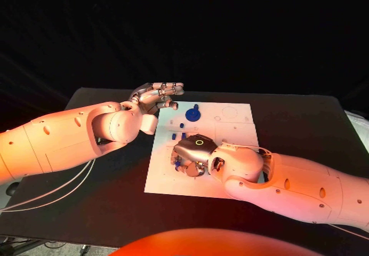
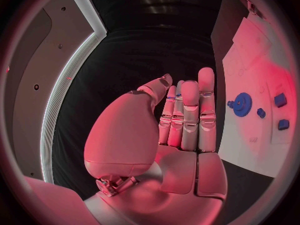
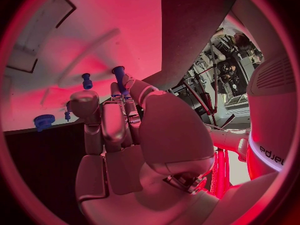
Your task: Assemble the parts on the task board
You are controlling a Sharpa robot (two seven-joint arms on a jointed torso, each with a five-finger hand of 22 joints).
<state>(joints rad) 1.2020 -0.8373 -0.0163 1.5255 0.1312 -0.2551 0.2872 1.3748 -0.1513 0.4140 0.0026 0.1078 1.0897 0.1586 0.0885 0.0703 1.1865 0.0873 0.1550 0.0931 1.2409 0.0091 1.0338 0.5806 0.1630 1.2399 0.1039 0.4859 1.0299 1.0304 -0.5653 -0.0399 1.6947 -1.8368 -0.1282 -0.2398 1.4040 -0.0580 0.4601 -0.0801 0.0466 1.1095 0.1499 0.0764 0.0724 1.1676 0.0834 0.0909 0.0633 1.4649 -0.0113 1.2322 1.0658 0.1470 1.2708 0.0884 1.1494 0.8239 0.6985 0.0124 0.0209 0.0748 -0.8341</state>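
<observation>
The white rectangular task board (image 1: 231,125) lies in the middle of the black table (image 1: 307,117) in the head view, with a round blue toothed gear (image 1: 192,113) near its upper left corner and small blue block parts (image 1: 182,126) just below it. The left silver hand (image 1: 158,96) hovers at the board's upper left edge, fingers straight, close together and holding nothing. The right silver hand (image 1: 194,154) is lowered over the board's lower left part, fingertips pinching a slim blue peg (image 3: 119,77).

The right hand (image 1: 197,154) hides parts on the task board (image 1: 231,128).
</observation>
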